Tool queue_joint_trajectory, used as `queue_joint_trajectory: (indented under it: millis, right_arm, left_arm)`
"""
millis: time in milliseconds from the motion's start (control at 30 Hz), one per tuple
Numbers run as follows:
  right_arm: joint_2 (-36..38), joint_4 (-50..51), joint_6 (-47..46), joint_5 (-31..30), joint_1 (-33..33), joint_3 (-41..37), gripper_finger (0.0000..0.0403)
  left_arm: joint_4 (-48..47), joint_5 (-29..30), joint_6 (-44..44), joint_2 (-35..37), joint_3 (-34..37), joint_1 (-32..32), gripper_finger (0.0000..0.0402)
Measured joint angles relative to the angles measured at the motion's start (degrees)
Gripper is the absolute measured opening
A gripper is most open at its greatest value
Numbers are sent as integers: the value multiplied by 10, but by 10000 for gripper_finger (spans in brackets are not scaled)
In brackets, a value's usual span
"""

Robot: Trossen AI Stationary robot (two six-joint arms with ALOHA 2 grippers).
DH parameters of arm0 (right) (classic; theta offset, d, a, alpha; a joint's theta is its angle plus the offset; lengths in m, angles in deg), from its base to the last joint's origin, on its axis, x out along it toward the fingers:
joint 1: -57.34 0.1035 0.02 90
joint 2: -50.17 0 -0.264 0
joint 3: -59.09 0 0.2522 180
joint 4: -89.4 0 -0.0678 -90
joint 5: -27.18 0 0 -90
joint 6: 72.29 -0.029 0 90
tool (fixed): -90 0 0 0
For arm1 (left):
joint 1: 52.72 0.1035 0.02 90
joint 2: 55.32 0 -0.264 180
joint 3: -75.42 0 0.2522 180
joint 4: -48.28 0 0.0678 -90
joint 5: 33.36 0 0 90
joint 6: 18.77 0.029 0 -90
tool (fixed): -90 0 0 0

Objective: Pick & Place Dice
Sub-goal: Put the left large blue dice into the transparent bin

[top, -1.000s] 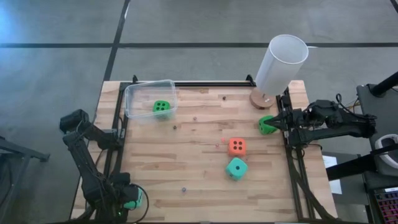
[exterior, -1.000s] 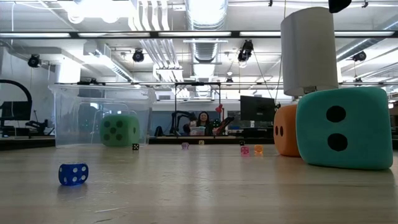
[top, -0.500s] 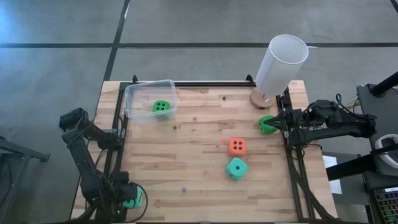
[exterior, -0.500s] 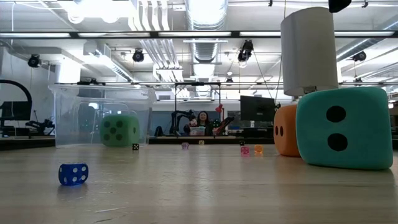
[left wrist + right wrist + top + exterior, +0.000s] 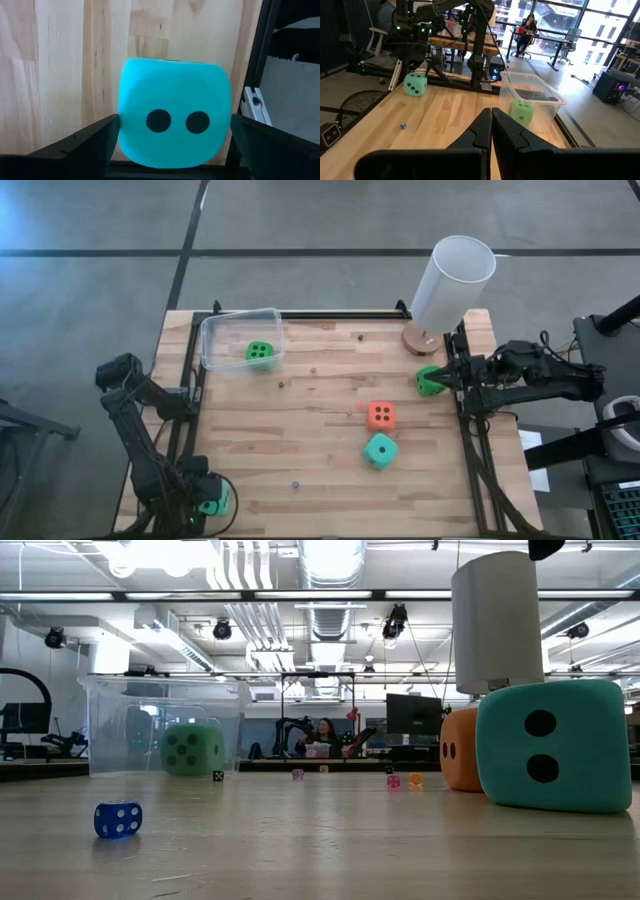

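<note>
Left wrist view: my left gripper [image 5: 174, 131], barely shifted, straddles the soft teal cube die [image 5: 172, 90], jaws apart, ungripped; right gripper [image 5: 491, 111] waits closed.

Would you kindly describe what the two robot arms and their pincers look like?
Both arms are dark, jointed and slim. The right arm carries thin black cables along its links. The right pincer has two matte black tapered fingers; the left pincer has broad black angular fingers.
</note>
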Motion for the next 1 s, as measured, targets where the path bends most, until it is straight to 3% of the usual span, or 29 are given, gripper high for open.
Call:
queue_joint_trajectory:
  millis: [433, 767, 1000]
  right_arm:
    - [0, 0, 0, 0, 0, 0, 8]
    - [0, 0, -6, 0, 0, 0, 8]
    - [0, 0, -9, 0, 0, 0, 8]
  left_arm:
    - [64, -11, 6, 1, 34, 0, 396]
    - [22, -17, 5, 3, 33, 19, 395]
    - [-5, -18, 50, 3, 33, 57, 396]
